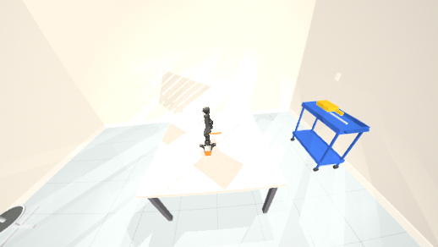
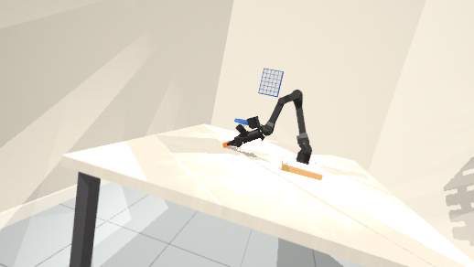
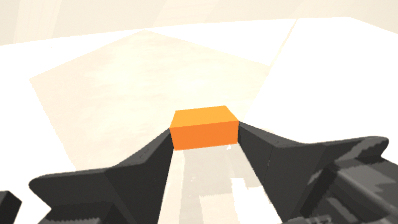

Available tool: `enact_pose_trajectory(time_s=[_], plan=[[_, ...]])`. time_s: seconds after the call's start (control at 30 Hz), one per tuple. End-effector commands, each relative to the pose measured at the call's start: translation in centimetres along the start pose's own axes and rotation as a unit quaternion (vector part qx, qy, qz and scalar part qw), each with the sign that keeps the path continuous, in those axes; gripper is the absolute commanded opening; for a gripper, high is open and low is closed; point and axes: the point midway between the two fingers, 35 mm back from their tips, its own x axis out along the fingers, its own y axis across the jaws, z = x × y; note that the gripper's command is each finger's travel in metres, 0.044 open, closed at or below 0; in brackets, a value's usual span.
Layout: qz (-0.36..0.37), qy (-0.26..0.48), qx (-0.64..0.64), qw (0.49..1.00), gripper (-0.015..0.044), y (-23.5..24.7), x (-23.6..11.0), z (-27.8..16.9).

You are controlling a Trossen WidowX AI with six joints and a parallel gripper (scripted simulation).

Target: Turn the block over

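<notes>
Block: small orange rigid-looking cuboid block (image 3: 204, 128), centre of the wrist frame, pinched between the two dark fingers.
Gripper: black parallel-jaw gripper (image 3: 205, 142) clamped on the block's two opposite side faces; jaws fairly wide because the block fills them.
Location: just above the pale wooden table top (image 2: 151, 169), mid-frame in the exterior view; contact cannot be told.
Handling: likely light, stiff, smooth-faced, so some slip risk; side-face hold near the middle looks right.
Orientation: long axis runs left-right across the wrist frame, between the fingers; visible faces are plain orange, mark not in sight, possibly facing down.

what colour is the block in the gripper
Orange, plain on the faces showing. The wrist view shows the block best, clamped in the gripper.
</notes>
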Motion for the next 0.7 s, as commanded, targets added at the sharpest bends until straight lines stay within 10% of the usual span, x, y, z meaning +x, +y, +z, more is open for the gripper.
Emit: enact_pose_trajectory(time_s=[0.0,0.67], plan=[[0.003,-0.013,0.003,1.000,0.0000,0.1,-0.3,-1.4],[0.003,-0.099,0.002,0.995,0.0000,0.3,-2.0,-1.6]])
